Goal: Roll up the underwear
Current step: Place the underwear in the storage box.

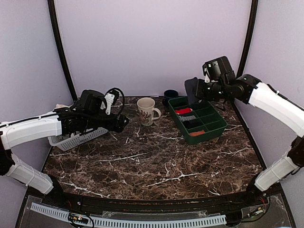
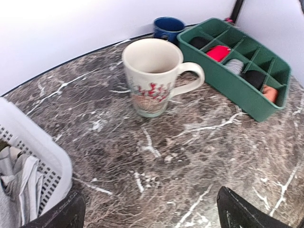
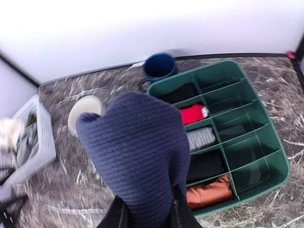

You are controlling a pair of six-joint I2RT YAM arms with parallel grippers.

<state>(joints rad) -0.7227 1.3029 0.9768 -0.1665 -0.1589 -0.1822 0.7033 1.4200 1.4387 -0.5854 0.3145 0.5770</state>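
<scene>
Bright, even light; soft shadows.
Beyond the right claw (image 3: 149, 213) the wall (image 3: 142, 23) is washed out; the underwear (image 3: 137, 152) pinched in it is rendered sharp, the basket (image 3: 33, 137) to its left smeared by blur. Faint shadows are cast ahead of the left claw (image 2: 152, 214).

A dark, white-veined marble table (image 1: 152, 166) sits enclosed by plain pale lavender walls (image 1: 152, 42).

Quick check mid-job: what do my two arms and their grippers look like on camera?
The left arm and right arm have white shell links with black joints. The left gripper and right gripper are black. A black cable loops above the left wrist.
</scene>
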